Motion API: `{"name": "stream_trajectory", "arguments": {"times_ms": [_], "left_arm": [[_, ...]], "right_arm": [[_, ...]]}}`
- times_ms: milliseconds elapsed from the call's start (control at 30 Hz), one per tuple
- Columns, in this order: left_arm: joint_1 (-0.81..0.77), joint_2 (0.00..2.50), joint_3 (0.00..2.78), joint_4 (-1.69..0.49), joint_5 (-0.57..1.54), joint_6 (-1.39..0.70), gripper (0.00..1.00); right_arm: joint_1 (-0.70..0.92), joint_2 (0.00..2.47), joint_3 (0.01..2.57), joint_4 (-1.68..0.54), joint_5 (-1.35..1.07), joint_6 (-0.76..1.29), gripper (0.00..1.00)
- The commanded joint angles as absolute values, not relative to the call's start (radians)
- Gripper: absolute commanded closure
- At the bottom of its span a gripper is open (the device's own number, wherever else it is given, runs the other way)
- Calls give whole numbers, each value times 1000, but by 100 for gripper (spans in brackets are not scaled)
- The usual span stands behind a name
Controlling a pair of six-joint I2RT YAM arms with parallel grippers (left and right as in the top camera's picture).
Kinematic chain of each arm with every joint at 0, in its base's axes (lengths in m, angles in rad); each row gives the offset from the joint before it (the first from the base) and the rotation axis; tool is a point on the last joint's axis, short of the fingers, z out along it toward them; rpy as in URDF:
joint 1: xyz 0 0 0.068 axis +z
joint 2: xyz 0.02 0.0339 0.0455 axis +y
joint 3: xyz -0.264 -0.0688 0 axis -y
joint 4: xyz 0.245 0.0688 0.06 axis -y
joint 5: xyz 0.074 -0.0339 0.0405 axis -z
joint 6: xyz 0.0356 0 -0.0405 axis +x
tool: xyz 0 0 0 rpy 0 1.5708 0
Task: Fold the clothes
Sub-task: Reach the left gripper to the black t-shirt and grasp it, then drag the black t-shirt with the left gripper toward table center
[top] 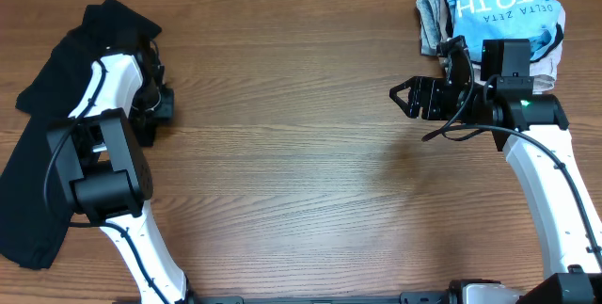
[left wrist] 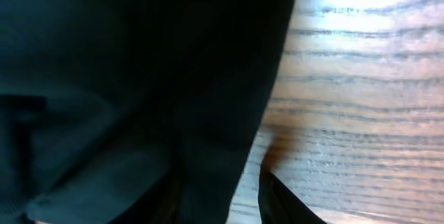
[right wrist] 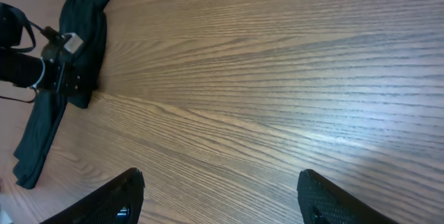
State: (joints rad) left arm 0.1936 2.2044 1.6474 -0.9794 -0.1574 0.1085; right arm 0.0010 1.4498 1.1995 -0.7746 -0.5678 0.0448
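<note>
You have the black T-shirt (top: 42, 83) lying crumpled along the left side of the desk (top: 301, 182), not yet folded. It runs as a long, uneven strip from the far left corner towards the near edge. It is bunched and rumpled at the far end, flatter and wider at the near end. The fabric is plain, soft and matte, with creases and overlapping layers close up. Its middle is hidden from above.

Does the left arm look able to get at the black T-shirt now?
Probably yes: the left gripper is right at the edge of the black T-shirt, and nothing stands between them.
</note>
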Motion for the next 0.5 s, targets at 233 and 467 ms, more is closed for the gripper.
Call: {"name": "stream_trajectory", "arguments": {"times_ms": [233,467], "left_arm": [[200,2237,1656,-1018,-151,77,96],[185,2237,1654,-1023,27,38,96]], "right_arm": [[6,1454,1217,-773,-532,41,26],[6,1454,1217,-773,-504,41,26]]}}
